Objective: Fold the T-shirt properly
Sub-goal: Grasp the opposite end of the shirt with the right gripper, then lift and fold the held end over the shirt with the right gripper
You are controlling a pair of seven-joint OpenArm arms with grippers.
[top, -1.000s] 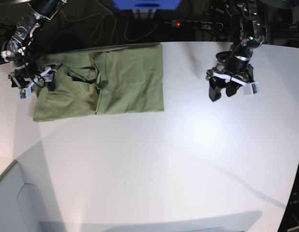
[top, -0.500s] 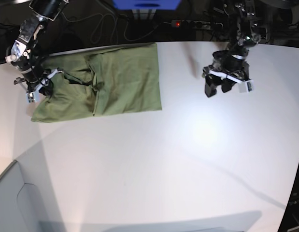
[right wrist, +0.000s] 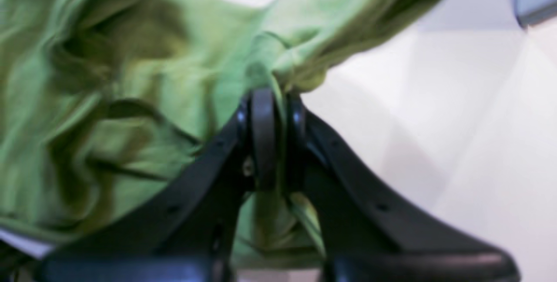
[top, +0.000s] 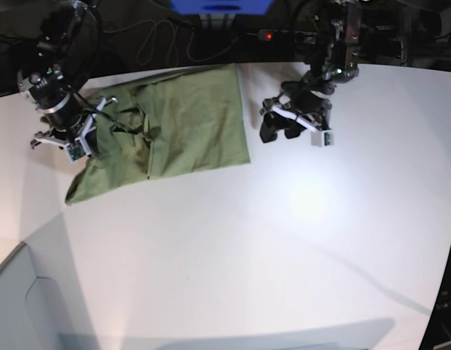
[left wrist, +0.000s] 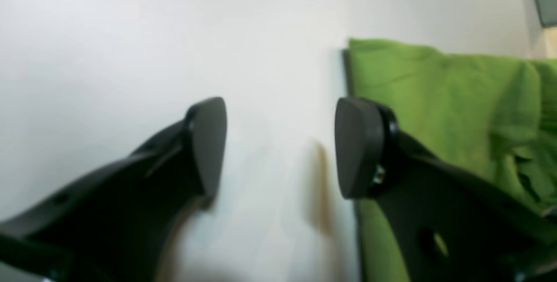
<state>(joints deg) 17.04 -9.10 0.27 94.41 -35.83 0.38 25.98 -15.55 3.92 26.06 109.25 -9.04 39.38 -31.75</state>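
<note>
Pinching a bunched fold of thin olive-green T-shirt [right wrist: 182,77] fabric between its pressed-together black jaws, the right gripper [right wrist: 272,99] is holding the cloth at the garment's end farthest from the other arm. The left gripper [left wrist: 278,147] is hanging with jaws spread wide and nothing between them, just beside the shirt's straight edge. The shirt is lying partly folded and rumpled on the white tabletop [top: 283,240].

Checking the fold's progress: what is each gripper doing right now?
Left gripper: open, holding nothing.
Right gripper: shut on the T-shirt.
</note>
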